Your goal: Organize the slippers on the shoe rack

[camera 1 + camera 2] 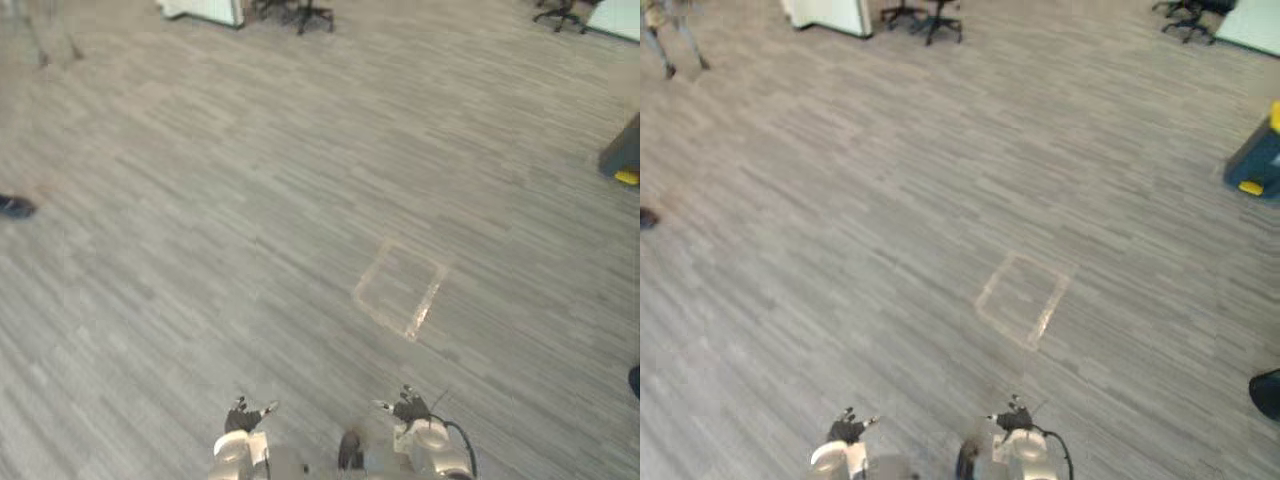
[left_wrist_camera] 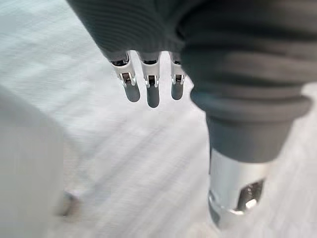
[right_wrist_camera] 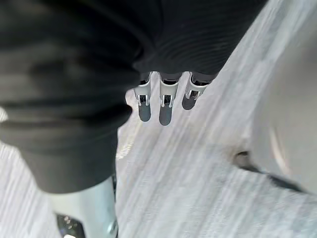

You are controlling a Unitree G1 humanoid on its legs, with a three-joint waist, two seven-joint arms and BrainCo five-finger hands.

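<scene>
Grey plank floor surrounds a taped square, with office chairs far beyond it, the left hand and right hand nearer than it, fingers straight and empty, and a dark shape, perhaps a slipper, well to its left.

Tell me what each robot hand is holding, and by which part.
Nothing is held. The left robot hand and the right robot hand both have straight, empty fingers above the floor.
</scene>
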